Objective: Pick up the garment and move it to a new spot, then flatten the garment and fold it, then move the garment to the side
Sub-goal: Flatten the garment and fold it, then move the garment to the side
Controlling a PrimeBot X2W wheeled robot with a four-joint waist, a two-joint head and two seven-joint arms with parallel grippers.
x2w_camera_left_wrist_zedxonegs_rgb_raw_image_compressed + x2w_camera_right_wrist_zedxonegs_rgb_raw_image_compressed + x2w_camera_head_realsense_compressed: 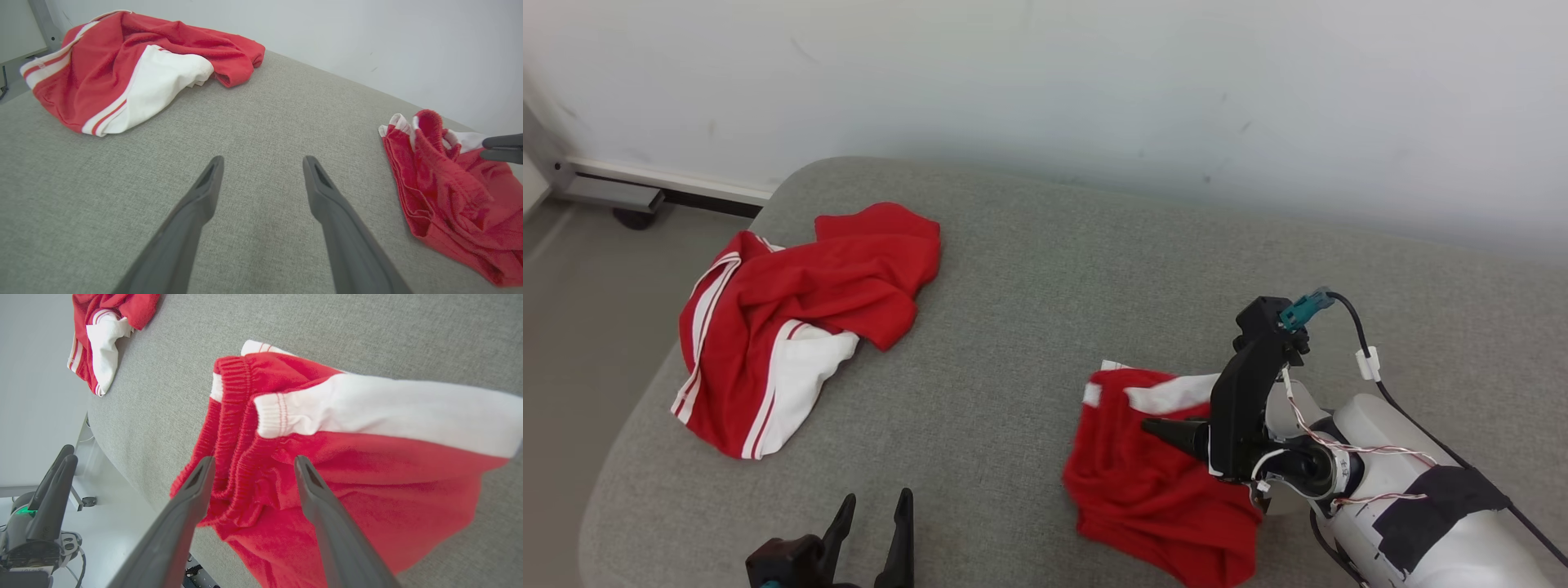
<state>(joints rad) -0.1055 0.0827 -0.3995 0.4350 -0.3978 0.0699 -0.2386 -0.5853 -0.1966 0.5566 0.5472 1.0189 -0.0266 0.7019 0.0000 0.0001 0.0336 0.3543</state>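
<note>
Grey cushion (1029,294) is seen bare between the garment (1143,490) at its near edge and a second garment (792,327) far left; right gripper (251,469) and left gripper (263,163) are spread wide.

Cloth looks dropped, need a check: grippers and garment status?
Left gripper jaws open, over bare cushion. Right gripper jaws open, over crumpled garment. Other garment apart, far left. Nothing blocking.

Grey fabric cushion (1045,269), scuffed white wall (1094,82), grey floor (572,327), wheeled metal frame (613,196)
</note>
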